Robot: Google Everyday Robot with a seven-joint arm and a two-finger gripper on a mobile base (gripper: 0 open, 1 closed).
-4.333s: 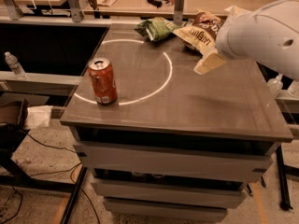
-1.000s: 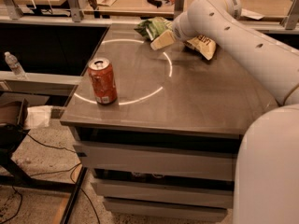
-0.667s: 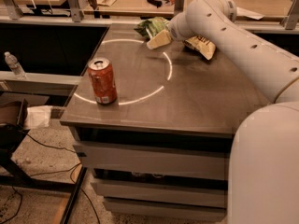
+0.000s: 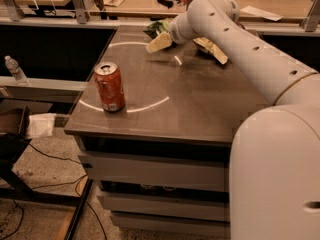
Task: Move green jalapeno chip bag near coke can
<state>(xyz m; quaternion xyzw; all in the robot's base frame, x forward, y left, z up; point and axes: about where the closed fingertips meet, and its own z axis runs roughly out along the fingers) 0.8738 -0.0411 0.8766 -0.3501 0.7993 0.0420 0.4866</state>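
Green jalapeno chip bag (image 4: 157, 27) is apparently lodged at the far edge of the table (image 4: 200, 109), behind the gripper (image 4: 159, 42), whose opening cannot be told; coke can (image 4: 110, 87) well apart.

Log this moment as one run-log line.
gripper: far side, at green jalapeno chip bag, contact unclear | coke can: upright, near left, far from bag | brown chip bag: right of gripper | task: bag not yet moved

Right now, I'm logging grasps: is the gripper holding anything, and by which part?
Not the green bag; whether it is open or holding anything else cannot be told. The gripper sits right at the green jalapeno chip bag, but any contact is hidden from view.
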